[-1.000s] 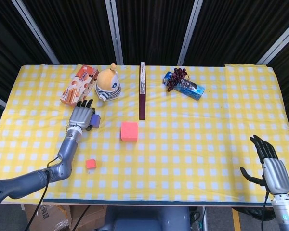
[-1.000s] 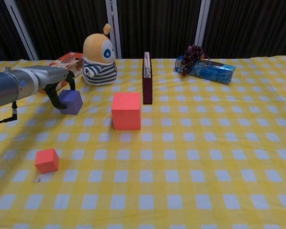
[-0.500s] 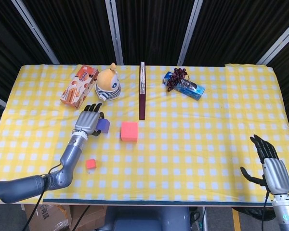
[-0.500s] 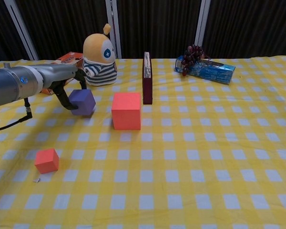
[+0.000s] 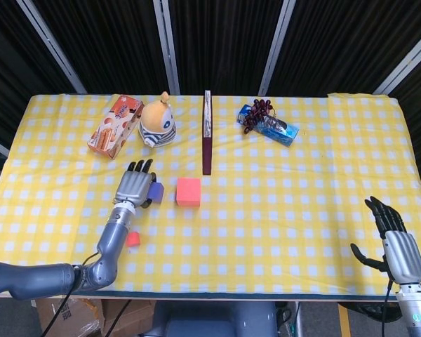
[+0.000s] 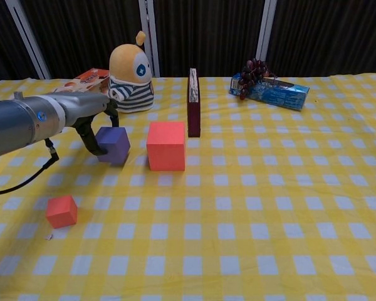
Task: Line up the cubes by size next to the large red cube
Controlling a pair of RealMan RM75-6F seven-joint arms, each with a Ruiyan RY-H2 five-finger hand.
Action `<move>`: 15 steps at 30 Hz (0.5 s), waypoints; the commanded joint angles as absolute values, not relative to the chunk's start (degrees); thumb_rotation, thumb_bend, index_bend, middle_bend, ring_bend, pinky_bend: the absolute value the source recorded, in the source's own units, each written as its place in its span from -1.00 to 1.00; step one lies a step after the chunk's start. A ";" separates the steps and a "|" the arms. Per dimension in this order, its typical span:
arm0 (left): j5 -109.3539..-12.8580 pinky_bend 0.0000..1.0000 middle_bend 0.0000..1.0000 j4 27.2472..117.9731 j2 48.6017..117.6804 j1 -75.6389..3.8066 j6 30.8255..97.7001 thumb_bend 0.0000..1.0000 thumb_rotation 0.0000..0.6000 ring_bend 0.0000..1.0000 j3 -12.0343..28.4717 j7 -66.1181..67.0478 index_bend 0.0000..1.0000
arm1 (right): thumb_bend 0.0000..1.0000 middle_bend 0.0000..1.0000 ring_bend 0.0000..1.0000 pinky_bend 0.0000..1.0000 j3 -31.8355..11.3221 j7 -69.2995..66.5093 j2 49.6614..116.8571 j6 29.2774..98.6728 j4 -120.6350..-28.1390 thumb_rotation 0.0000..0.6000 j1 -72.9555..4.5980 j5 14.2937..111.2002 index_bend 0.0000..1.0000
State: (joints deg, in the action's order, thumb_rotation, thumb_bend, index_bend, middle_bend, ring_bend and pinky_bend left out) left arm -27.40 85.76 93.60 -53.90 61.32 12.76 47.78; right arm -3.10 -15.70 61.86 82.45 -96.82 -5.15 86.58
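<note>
The right half of the desk (image 5: 323, 203) is wide open — a hand could sweep there freely. The right hand (image 5: 396, 242) sits at the near right corner, fingers spread, holding nothing. Along the back stand a snack box (image 5: 115, 125), a striped toy (image 5: 158, 121), an upright book (image 5: 207, 131) and a blue packet with grapes (image 5: 268, 123). On the left it is tight — the left hand (image 5: 135, 185) holds the purple cube (image 6: 113, 145) just beside the large red cube (image 6: 166, 145). The small red cube (image 6: 61, 211) sits alone near the front.
</note>
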 commanded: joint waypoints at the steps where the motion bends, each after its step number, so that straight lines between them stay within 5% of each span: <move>1: -27.16 -0.85 -1.00 84.97 94.72 -54.28 62.09 -0.25 1.00 -1.00 13.06 47.73 -0.07 | -0.27 -1.00 -1.00 -0.98 -3.09 -15.67 61.90 82.50 -96.79 1.00 -5.16 86.66 -1.00; 15: -24.41 -0.85 -1.00 81.20 98.69 -55.67 62.43 -0.25 1.00 -1.00 14.95 47.44 -0.06 | -0.27 -1.00 -1.00 -0.98 -3.07 -15.79 61.81 82.43 -96.87 1.00 -5.20 86.70 -1.00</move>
